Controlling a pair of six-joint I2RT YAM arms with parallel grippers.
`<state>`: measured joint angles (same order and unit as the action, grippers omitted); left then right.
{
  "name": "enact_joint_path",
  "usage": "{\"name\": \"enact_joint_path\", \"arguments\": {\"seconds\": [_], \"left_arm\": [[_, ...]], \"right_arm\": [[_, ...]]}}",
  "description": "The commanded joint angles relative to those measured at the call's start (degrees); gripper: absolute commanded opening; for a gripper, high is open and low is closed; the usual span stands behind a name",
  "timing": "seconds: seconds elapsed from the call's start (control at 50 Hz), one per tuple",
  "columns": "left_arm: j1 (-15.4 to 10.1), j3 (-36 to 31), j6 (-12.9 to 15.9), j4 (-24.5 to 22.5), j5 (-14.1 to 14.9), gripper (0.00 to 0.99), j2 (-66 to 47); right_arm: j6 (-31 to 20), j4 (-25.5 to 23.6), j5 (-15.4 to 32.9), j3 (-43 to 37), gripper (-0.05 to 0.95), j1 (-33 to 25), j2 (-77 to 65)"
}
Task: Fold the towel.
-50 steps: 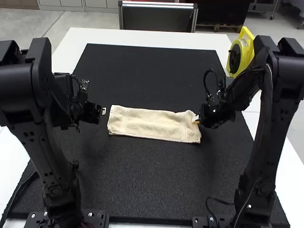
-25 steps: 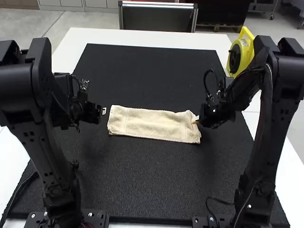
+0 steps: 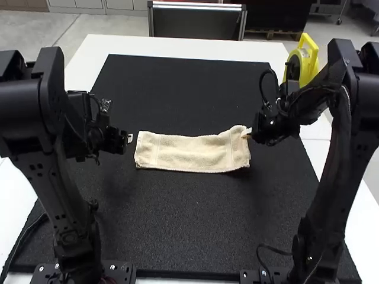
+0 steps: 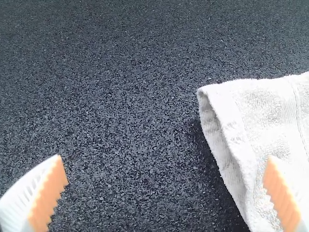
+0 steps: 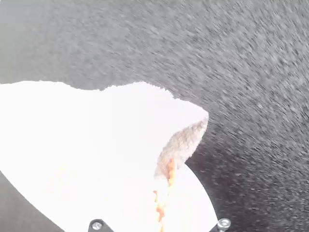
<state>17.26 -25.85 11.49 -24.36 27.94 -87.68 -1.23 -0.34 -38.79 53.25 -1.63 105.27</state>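
The cream towel (image 3: 192, 152) lies as a narrow folded strip across the middle of the black mat, its right end lifted. At that end my right gripper (image 3: 247, 134) is shut on the towel's edge; in the right wrist view the right gripper (image 5: 165, 195) pinches the pale towel (image 5: 96, 130) near its corner. My left gripper (image 3: 129, 138) stands just left of the strip's left end. In the left wrist view the left gripper (image 4: 166, 186) is open, one finger over the mat and the other over the towel (image 4: 270, 116), whose layered end edge gapes slightly.
A yellow round reel (image 3: 301, 65) stands at the mat's far right, close to the right arm. The black mat (image 3: 177, 89) covers most of the white table (image 3: 177, 45), whose far edge lies beyond it.
The right gripper has moved up and slightly away with the towel's right end, lifting it off the mat. The left arm has kept still.
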Motion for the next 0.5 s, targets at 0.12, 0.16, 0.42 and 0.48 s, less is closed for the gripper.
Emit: {"name": "enact_joint_path", "arguments": {"seconds": [0.12,0.16,0.42,0.48], "left_arm": [[0.8,1.4,-0.4,-0.6,1.0,0.959,1.2],[0.8,1.5,-0.4,-0.6,1.0,0.959,1.3],[0.7,2.6,-0.7,-1.2,1.0,0.959,1.3],[0.8,2.9,-1.6,-1.8,1.1,0.959,1.3]], "right_arm": [[4.0,-0.8,-2.8,1.0,-0.02,4.4,-3.8],[4.7,-0.7,-3.0,1.1,-0.02,5.3,-3.9],[10.4,0.8,-3.2,2.3,-0.02,12.5,-4.2],[12.3,2.2,-3.1,2.6,-0.02,14.2,-4.2]]}}
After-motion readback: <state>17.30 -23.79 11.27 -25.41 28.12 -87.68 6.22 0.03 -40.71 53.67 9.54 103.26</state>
